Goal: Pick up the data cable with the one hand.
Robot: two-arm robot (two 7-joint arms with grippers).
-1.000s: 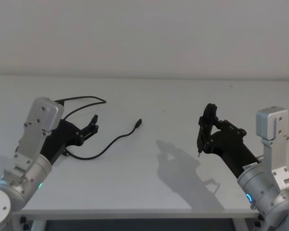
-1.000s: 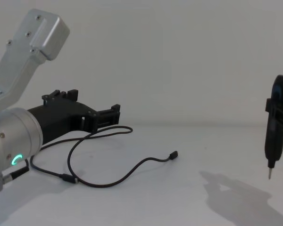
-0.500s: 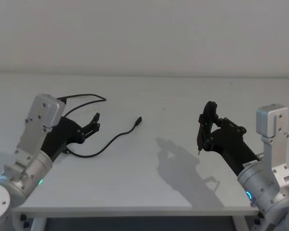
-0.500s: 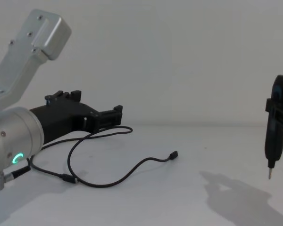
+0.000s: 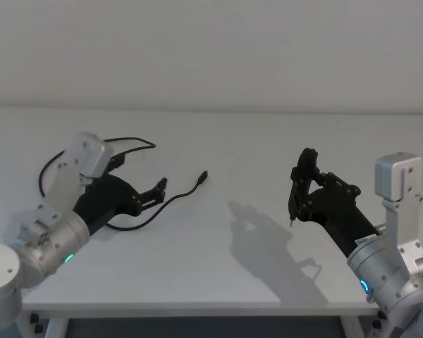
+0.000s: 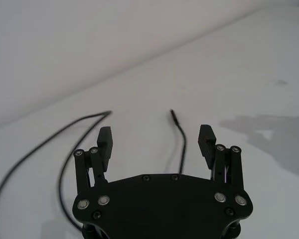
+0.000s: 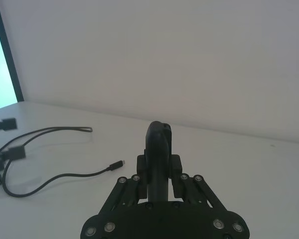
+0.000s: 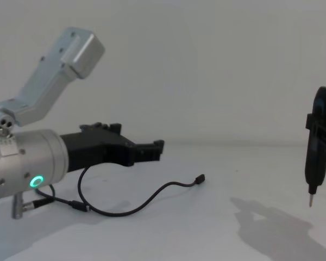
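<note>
Black and thin, the data cable [image 5: 178, 198] lies in loose loops on the left part of the white worktop [image 5: 233, 282], one plug pointing toward the middle. My left pincer [image 5: 158, 191] hovers over it, spread wide and holding nothing. The head view hides part of the cord under my arm. The left wrist view fills that in: one strand runs between my two fingers [image 6: 205, 137], and another curves past outside them. The chest view adds height, with the pincer above the cord and not touching it. My right pincer [image 5: 301, 184] holds a black screwdriver-like tool upright, well apart on the right.
</note>
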